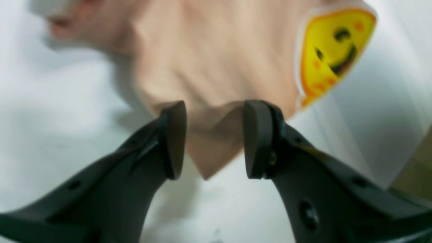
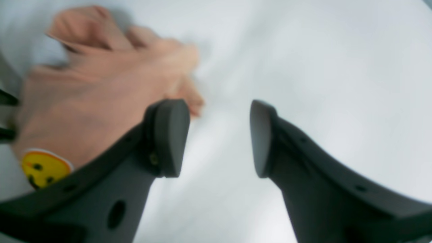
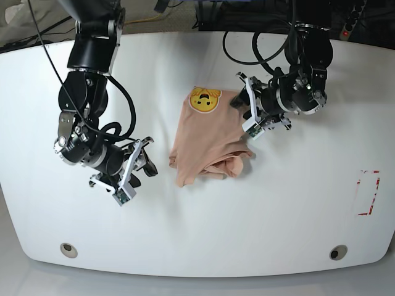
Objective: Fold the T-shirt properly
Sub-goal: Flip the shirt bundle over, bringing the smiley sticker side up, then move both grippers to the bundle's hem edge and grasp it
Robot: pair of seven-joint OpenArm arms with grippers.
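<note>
T-shirt [image 3: 210, 139], peach with a yellow face print [image 3: 205, 99], lies bunched in a rough folded heap near the middle of the white tabletop [image 3: 296, 209]. The print sits at the far edge of the heap; the near end is rumpled into loose rolls.

Left pincer [image 1: 214, 140] is just beside the shirt's far-right edge in the base view. Its jaws stand apart, and in the wrist view a pointed corner of peach cloth shows in the gap between the two pads [image 1: 175, 138]. The view is blurred, and I cannot tell whether the pads touch the cloth or hang above it.

Right pincer [image 2: 219, 138] is beside the heap's near-left side, a little apart from it. Its jaws are parted with only bare tabletop between them; the shirt lies off to one side of its pad [image 2: 170, 135] in that wrist view, also blurred.

A red-outlined rectangle mark [image 3: 368, 192] sits near the tabletop's right edge in the base view, well apart from the shirt.
</note>
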